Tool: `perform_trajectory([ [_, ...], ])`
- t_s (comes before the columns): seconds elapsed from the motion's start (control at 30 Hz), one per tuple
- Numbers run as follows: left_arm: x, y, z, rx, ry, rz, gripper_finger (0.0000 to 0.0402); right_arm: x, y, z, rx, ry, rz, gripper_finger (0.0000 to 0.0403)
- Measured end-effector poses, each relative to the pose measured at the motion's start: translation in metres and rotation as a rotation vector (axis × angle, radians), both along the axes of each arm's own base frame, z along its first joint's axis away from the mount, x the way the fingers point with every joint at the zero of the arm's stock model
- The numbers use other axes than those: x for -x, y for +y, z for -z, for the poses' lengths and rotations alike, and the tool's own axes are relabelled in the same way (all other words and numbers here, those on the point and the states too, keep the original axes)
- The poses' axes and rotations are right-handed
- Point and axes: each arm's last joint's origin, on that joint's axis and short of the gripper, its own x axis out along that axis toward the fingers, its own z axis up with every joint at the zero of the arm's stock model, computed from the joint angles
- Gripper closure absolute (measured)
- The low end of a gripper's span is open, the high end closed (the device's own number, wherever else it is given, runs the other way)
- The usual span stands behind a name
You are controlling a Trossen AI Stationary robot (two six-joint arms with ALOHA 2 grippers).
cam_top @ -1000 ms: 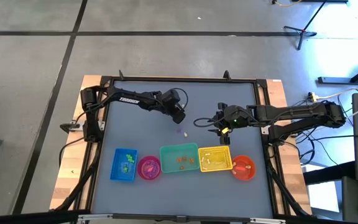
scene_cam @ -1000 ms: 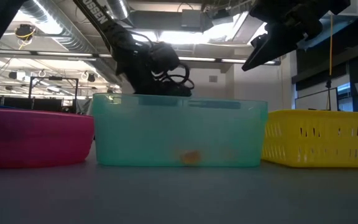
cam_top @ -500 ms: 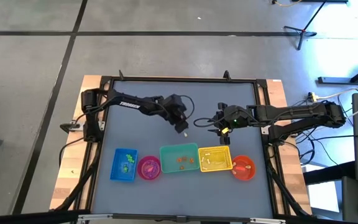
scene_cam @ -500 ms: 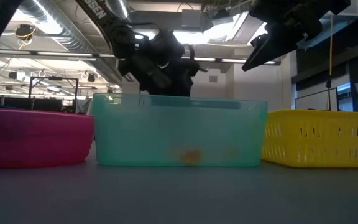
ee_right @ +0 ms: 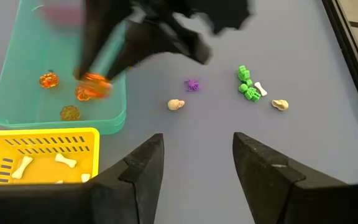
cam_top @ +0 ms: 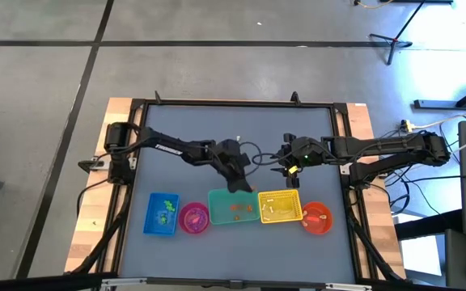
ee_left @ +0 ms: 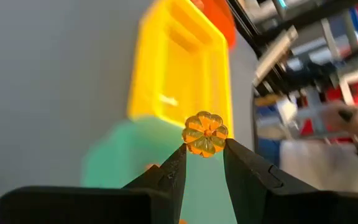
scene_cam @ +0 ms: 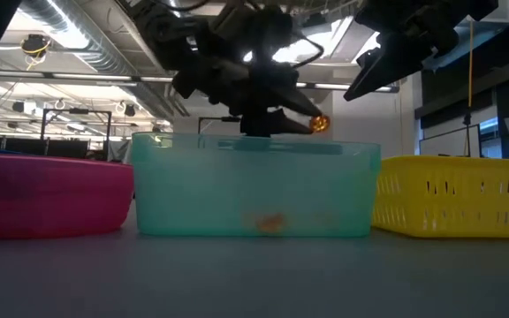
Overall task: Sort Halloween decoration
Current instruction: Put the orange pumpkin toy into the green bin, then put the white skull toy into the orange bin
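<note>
My left gripper (ee_left: 204, 148) is shut on a small orange pumpkin trinket (ee_left: 205, 134) and hangs over the far rim of the teal container (cam_top: 233, 207). In the low view the pumpkin (scene_cam: 319, 124) glows just above that container (scene_cam: 254, 190). More orange pumpkins (ee_right: 48, 79) lie on the container's floor. My right gripper (ee_right: 197, 149) waits open and empty above the table's middle, right of the left one. Loose trinkets lie on the table: a purple spider (ee_right: 192, 84), a white skull (ee_right: 176, 104) and green pieces (ee_right: 247, 87). My left gripper pinches the pumpkin's rim (ee_left: 194, 144) between the free ends of its two fingers (ee_left: 174, 168). The fingers slant downward from the table's far side toward the near edge. The pumpkin is lifted clear, above the teal container.
Along the near edge stand a blue container (cam_top: 162, 213), a pink bowl (cam_top: 193, 217), the teal container, a yellow basket (cam_top: 280, 207) holding white bones, and an orange bowl (cam_top: 317, 217). Another skull (ee_right: 279, 105) and a bone (ee_right: 261, 89) lie by the green pieces.
My left gripper has swung from the table's middle toward the near edge, up to the teal container, rising a little. It has tipped from pointing steeply down to a shallower slant, and the pumpkin at its fingertips now shows in the low view.
</note>
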Motion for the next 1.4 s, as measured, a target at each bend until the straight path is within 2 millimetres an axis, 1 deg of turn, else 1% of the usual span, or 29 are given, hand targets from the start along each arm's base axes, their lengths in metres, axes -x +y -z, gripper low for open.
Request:
perform_trajectory([
  [0.13,0.000,-0.023,0.000,0.020,0.000,0.087,0.0314,0.000,0.000,0.000,0.000,0.000,0.000,0.0214],
  [0.23,0.000,-0.036,0.000,0.018,0.000,0.126,0.0314,0.000,0.000,0.000,0.000,0.000,0.000,0.0214],
  [0.43,0.000,-0.049,0.000,-0.043,-0.025,0.153,0.0314,0.000,0.000,0.000,0.000,-0.001,0.000,0.0214],
  [0.57,0.001,-0.052,0.001,-0.069,-0.031,0.160,0.0307,0.000,0.000,0.000,0.000,0.000,0.000,0.0214],
  [0.9,0.001,-0.057,0.003,-0.130,-0.014,0.098,0.0236,0.000,0.000,0.000,0.000,-0.001,0.000,0.0214],
  [1.0,0.000,-0.056,0.003,-0.154,-0.015,0.066,0.0225,-0.001,0.000,-0.001,0.006,-0.008,-0.003,0.0214],
  [1.07,-0.001,-0.055,0.001,-0.183,-0.035,0.033,0.0224,-0.002,-0.001,-0.002,0.045,-0.030,-0.001,0.0214],
  [1.17,-0.006,-0.055,-0.005,-0.252,-0.130,-0.029,0.0223,-0.005,-0.002,-0.007,0.094,-0.082,0.010,0.0214],
  [1.27,-0.010,-0.055,-0.017,-0.303,-0.273,-0.027,0.0226,-0.008,-0.009,-0.011,0.115,-0.134,0.009,0.0214],
  [1.33,-0.009,-0.054,-0.024,-0.330,-0.305,-0.021,0.0228,-0.009,-0.016,-0.013,0.101,-0.157,0.015,0.0214],
  [1.4,-0.006,-0.050,-0.030,-0.348,-0.293,-0.019,0.0228,-0.009,-0.024,-0.014,0.085,-0.176,0.021,0.0214],
])
